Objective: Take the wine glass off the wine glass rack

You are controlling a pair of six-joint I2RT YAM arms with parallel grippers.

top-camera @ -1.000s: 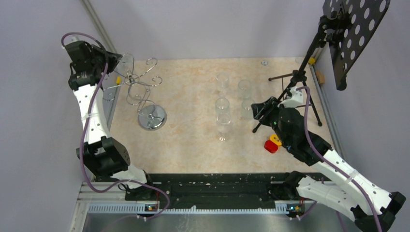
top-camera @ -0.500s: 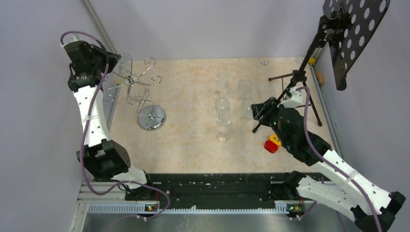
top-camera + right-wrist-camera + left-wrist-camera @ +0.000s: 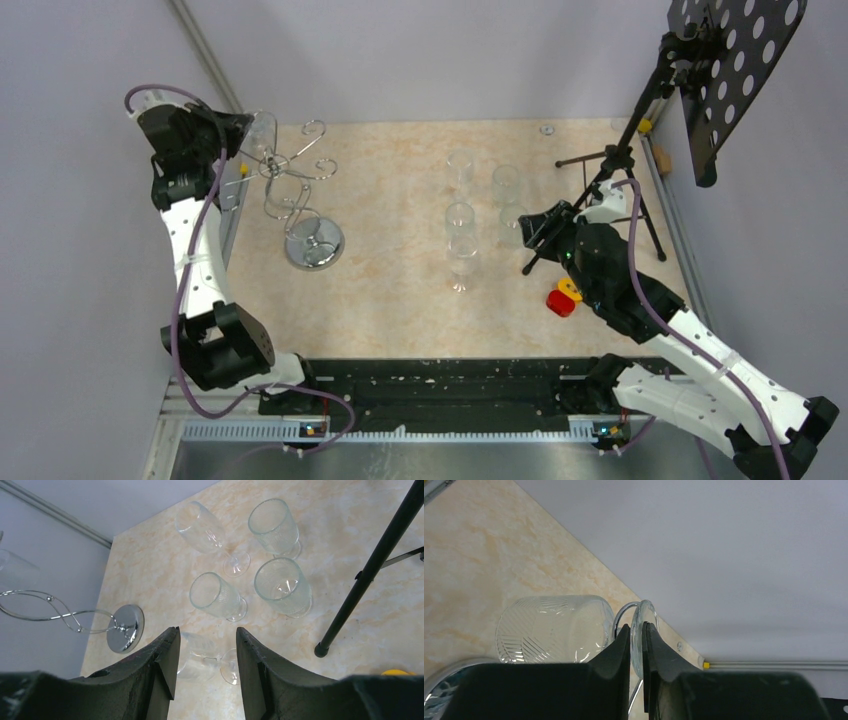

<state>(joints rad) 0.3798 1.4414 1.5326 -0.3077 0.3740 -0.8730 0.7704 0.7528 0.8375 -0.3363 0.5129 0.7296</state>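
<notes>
Spreading under everything, the beige marbled bench (image 3: 400,300) carries a black tripod music stand (image 3: 610,165) at far right and the shiny chrome wire wine glass rack (image 3: 300,190) at far left. Raised at the rack's outer loops, the left claw (image 3: 636,632) is nearly closed, pinching the round foot of the clear ribbed wine glass (image 3: 549,627), which is held sideways with a chrome loop right beside its stem. The right claw (image 3: 206,640) hangs half-spread, gripping nothing, over a cluster of five clear glasses (image 3: 282,585), one lying down. A small red-and-yellow block (image 3: 563,297) sits just beside the right arm.
</notes>
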